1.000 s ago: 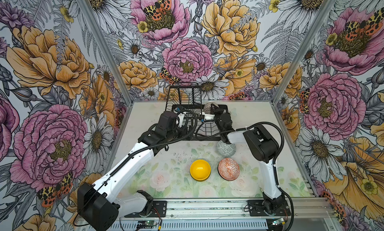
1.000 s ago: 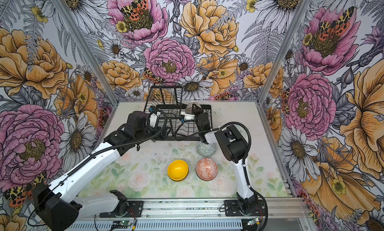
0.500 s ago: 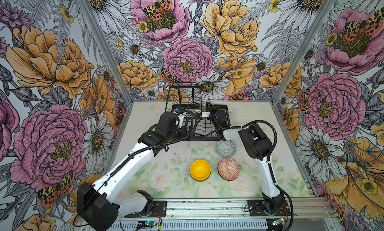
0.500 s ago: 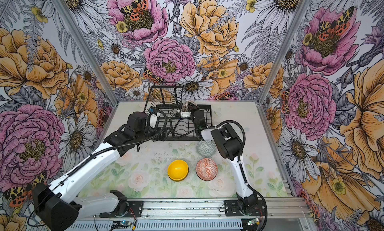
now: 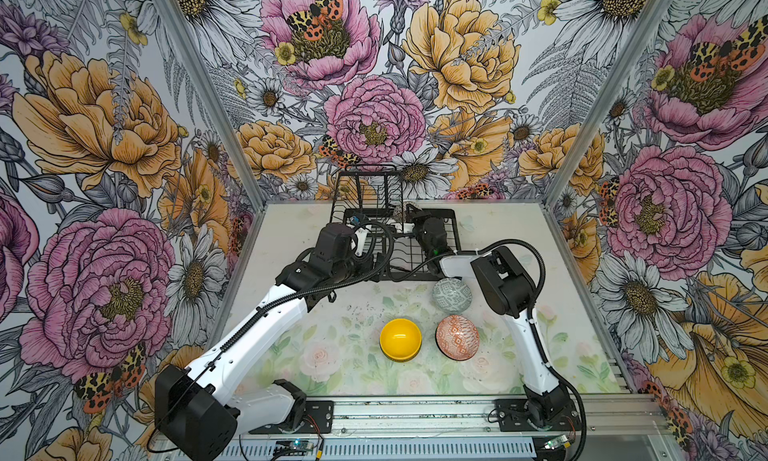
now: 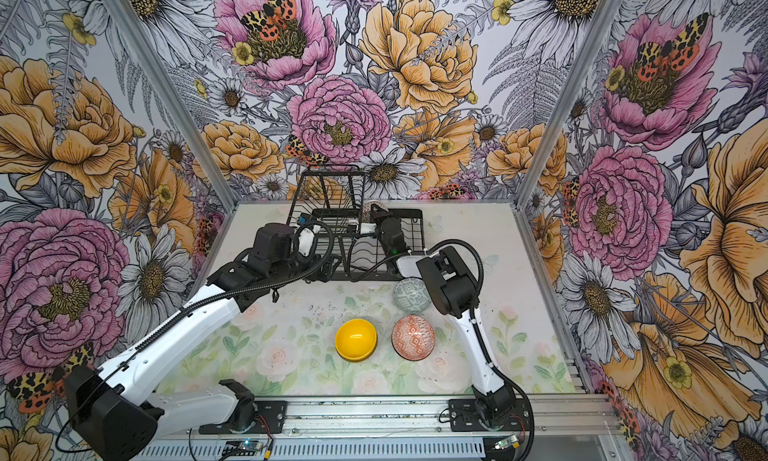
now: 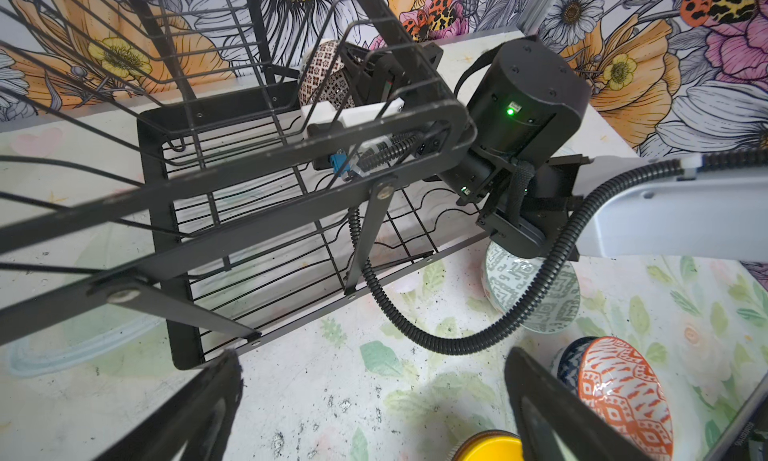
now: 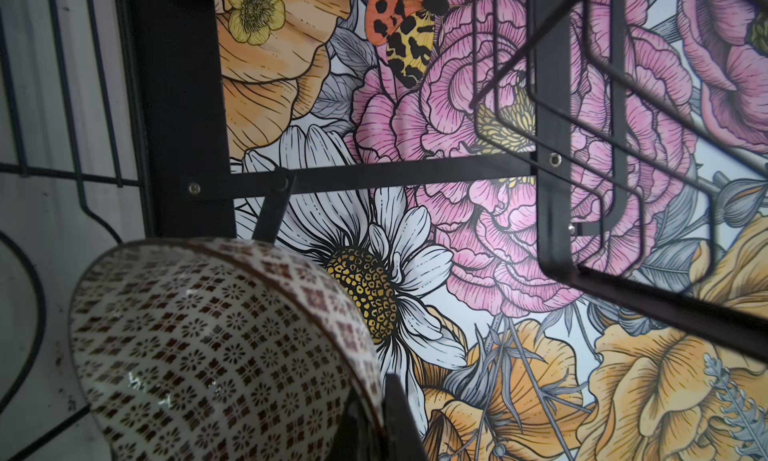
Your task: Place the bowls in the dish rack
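Dish rack [image 7: 171, 272] at back of table [image 5: 328, 338] — at its far end, brown-and-white bowl [image 8: 208, 355] on edge, rim pinched by closed right gripper [image 8: 374, 413]. Left gripper [image 7: 370, 400] spread wide, empty, near rack's front. Green bowl [image 5: 452, 295], yellow bowl [image 5: 400, 339], orange bowl [image 5: 457, 337] on table.

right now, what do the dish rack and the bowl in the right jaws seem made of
Dish rack: black metal wire and flat bars, matte coating, screws at the joints. Held bowl: probably glazed ceramic; glossy, light glints on its printed pattern.
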Robot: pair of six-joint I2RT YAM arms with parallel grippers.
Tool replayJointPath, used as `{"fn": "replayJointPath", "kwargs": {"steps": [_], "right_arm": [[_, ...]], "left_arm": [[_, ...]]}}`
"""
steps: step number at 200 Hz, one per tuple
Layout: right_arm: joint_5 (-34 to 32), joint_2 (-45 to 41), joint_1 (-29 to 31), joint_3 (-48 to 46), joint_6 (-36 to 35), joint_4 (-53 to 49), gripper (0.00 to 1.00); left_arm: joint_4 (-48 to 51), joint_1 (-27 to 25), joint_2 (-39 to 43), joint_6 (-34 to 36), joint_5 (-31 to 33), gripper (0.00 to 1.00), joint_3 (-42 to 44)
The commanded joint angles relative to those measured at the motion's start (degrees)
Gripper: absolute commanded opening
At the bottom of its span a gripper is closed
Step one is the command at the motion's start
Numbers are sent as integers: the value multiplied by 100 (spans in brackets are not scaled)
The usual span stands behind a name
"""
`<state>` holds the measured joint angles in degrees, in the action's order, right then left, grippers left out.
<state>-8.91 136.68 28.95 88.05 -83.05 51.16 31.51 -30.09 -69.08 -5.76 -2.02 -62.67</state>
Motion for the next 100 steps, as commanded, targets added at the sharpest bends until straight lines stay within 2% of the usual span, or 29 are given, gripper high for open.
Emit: {"fn": "replayJointPath", "kwargs": {"steps": [1,77,100], "right_arm": [[93,111,92,289,131,181,0],[262,200,171,354,131,-51,0],[302,214,172,384,330,-128,0]], "left_arm": [[-58,65,148,75,-151,99,80],[-59,113,215,58,-202,99,143],[-64,120,223,55,-222,99,142]]}}
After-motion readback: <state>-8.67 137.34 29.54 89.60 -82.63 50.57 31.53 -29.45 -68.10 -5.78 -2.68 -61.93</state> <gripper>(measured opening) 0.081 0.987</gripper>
